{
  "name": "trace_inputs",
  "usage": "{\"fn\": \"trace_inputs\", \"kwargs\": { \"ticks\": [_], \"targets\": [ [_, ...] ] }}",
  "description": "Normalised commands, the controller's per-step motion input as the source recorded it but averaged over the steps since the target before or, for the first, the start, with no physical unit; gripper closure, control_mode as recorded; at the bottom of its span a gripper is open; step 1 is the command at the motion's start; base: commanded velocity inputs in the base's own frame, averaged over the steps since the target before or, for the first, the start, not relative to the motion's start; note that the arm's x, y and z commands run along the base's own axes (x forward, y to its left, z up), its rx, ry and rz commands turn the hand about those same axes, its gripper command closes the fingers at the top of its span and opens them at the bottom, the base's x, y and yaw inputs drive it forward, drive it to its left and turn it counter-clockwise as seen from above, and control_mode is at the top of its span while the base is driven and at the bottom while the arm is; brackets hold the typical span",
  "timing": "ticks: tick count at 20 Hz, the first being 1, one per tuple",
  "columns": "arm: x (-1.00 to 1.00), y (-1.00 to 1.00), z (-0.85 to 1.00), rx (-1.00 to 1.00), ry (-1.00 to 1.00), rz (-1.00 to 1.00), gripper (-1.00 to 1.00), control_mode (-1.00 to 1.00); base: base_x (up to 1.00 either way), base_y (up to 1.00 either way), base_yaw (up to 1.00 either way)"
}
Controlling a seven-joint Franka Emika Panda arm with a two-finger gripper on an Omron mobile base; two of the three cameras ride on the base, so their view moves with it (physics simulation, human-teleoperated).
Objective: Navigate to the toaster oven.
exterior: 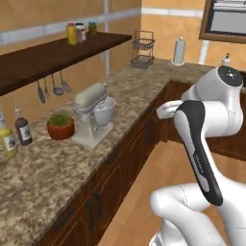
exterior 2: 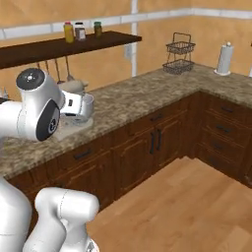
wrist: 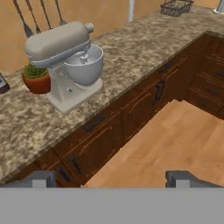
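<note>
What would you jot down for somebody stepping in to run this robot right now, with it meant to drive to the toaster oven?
Gripper: seen in the hand view, fingertips apart, nothing between them, hanging over the wooden floor in front of the cabinets.
Ahead on the granite counter: a stand mixer, a potted plant, two bottles, and toward the corner a wire basket and a paper towel roll. Jars stand on the wall shelf.
Done: the base faces this counter run.
Left: the toaster oven is not among the things in front of the robot, so the drive is unfinished; look along the rest of the kitchen for it.
</note>
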Motion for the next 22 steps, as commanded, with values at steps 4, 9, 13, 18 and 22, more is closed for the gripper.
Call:
{"fn": "trace_inputs", "kwargs": {
  "ticks": [4,9,13,18,22],
  "targets": [
    [0.0,0.0,0.0,0.0,0.0,0.0,-1.0,1.0,0.01,-0.29,-0.82],
    [0.0,0.0,0.0,0.0,0.0,0.0,-1.0,1.0,0.0,-0.3,-0.82],
    [0.0,0.0,0.0,0.0,0.0,0.0,-1.0,1.0,0.0,-0.31,-0.82],
    [0.0,0.0,0.0,0.0,0.0,0.0,-1.0,1.0,0.0,-0.34,-0.8],
    [0.0,0.0,0.0,0.0,0.0,0.0,-1.0,1.0,0.16,-0.43,-0.71]
  ]
}}
